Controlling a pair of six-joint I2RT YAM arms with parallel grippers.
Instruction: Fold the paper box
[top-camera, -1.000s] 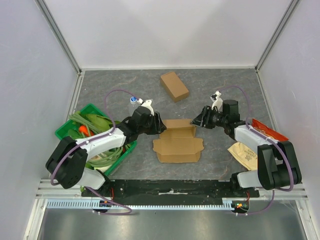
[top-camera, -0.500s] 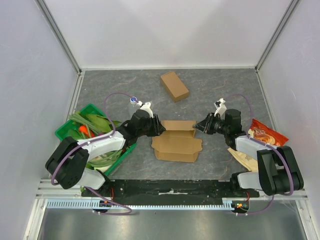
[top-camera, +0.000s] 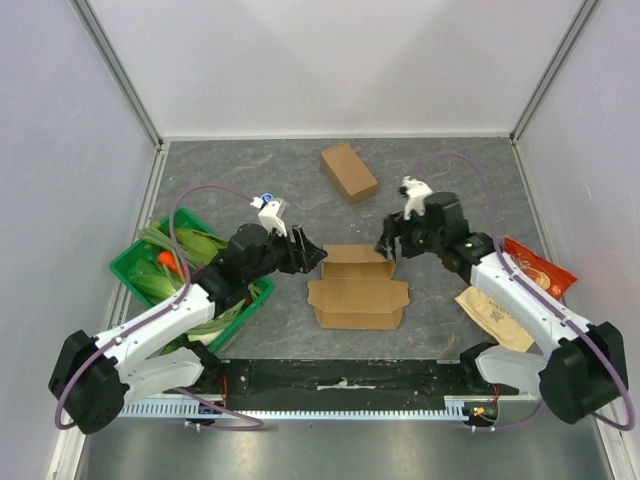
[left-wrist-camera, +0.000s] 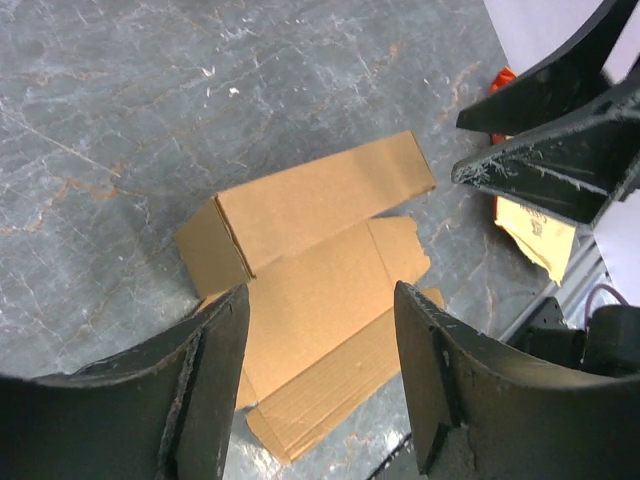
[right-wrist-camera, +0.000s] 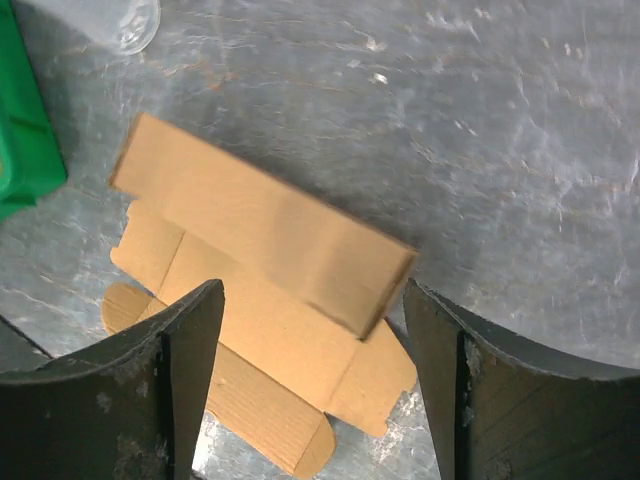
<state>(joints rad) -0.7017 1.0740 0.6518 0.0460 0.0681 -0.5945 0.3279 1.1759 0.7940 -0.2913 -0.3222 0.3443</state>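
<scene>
Left end effector (top-camera: 313, 254) parted, right end effector (top-camera: 386, 246) parted, flanking paper box (top-camera: 357, 297)

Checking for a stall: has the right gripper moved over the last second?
Yes. The right gripper shifted left in the top view, nearer the closed brown box.

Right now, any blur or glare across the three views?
Right wrist: the partly folded brown cardboard box has smeared edges, likely motion blur. Left wrist: same box crisp, creases readable. Top external: even light, soft shadows, no glare on the grey marbled tabletop.
</scene>
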